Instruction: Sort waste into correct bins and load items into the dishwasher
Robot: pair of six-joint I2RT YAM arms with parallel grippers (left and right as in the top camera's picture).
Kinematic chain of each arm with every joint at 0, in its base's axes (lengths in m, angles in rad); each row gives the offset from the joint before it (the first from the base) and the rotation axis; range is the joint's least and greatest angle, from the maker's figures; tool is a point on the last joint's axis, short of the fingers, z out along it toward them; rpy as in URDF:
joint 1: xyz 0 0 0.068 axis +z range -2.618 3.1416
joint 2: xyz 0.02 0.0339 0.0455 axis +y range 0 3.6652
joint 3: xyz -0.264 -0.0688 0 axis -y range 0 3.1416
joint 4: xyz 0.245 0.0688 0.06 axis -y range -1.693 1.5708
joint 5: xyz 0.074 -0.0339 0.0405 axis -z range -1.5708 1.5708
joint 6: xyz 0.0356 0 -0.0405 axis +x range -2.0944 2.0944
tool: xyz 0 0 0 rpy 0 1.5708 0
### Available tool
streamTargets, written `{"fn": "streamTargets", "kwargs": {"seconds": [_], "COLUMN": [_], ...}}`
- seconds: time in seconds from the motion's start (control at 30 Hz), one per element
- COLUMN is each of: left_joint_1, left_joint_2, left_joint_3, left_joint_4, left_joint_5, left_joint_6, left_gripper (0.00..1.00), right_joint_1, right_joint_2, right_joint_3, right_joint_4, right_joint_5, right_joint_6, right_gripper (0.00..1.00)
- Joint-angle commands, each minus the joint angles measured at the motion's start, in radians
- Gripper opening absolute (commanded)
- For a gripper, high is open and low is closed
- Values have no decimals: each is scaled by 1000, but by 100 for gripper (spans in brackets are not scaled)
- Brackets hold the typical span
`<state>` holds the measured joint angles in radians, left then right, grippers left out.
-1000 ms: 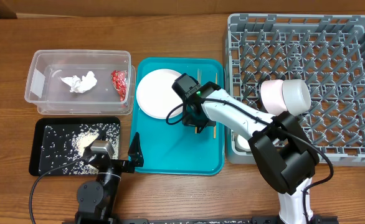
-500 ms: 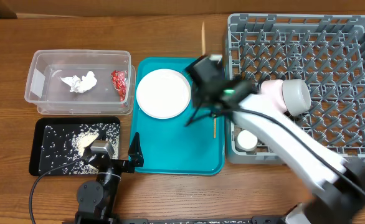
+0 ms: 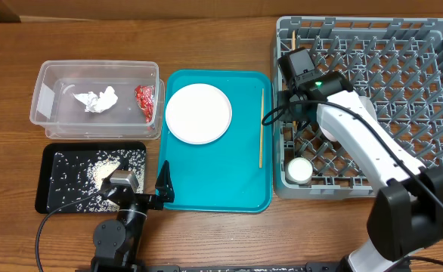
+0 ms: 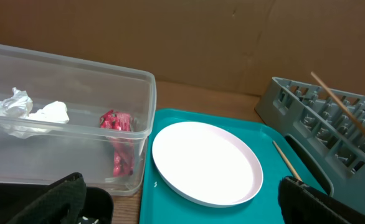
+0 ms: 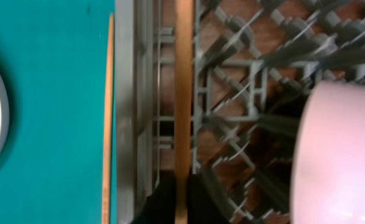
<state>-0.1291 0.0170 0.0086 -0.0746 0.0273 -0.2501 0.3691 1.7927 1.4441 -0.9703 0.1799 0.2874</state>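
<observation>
1. right gripper (image 5: 181, 202): closed on the held chopstick (image 5: 182, 93), gripping it near one end. the stick runs tilted above the pegs along the left edge of the grey dish rack (image 3: 357, 23).
2. second chopstick (image 3: 261, 128): lies flat on the teal tray (image 3: 229, 189), parallel to the tray's right edge and just beside the rack wall.
3. white plate (image 3: 198, 113): on the same tray, in its rear left part.
4. small cup (image 3: 299, 169): stands in the rack's front left corner.
5. left gripper (image 3: 162, 183): spread wide and holding nothing, raised near the teal tray's front left corner.
6. clear tub (image 3: 48, 75): on the bench (image 3: 206, 38), contains the crumpled tissue (image 3: 94, 100) and red wrapper (image 3: 144, 102).
7. black tray (image 3: 55, 196): in front of the tub, strewn with rice-like crumbs (image 3: 100, 172).
</observation>
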Motion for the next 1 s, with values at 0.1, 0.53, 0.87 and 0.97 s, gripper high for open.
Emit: {"fn": "streamTargets", "kwargs": {"seconds": [0.1,0.53,0.87,0.97], "left_joint_1": [6,6,6,6], "left_joint_2": [-5,-5,-5,-5], "left_joint_3": [-4,-4,-4,-4], "left_joint_4": [0,0,0,0], "left_joint_5": [14,14,14,14], "left_joint_6": [27,26,27,27], "left_gripper": [100,100,100,100], "right_joint_1": [73,348,285,270], "right_joint_2": [-65,42,235,268], "right_joint_3": [55,26,26,26], "right_joint_4": [-29,87,87,95], "right_joint_5": [-54,185,233,176], "right_joint_6": [18,137,123,98], "right_gripper": [45,47,48,48]}}
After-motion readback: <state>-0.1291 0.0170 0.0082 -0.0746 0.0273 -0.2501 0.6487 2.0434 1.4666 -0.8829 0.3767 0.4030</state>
